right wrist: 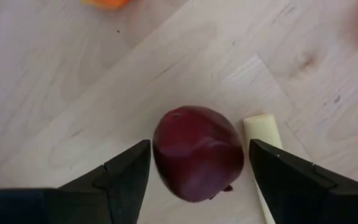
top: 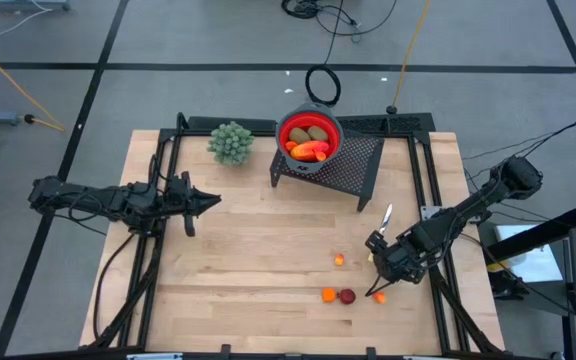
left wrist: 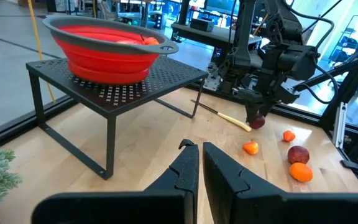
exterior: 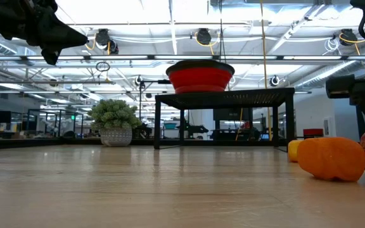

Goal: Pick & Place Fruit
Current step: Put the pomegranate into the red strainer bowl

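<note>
Fruit: four loose pieces on table [top: 228,280]; right end effector [right wrist: 197,163] straddling dark-red piece [right wrist: 197,152], unclosed; left end effector [left wrist: 199,163] closed, empty.

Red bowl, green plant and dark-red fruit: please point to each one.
Red bowl [top: 290,128]: high view, on its rim.
Green plant [top: 230,142]: high view, its middle.
Dark-red fruit [right wrist: 197,152]: right wrist view, its middle.

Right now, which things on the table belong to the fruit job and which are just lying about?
Job: dark-red fruit at right gripper; loose orange bits; red bowl of fruit on black stand.
Lying about: green plant ball; pale-handled tool; left gripper, idle.
</note>
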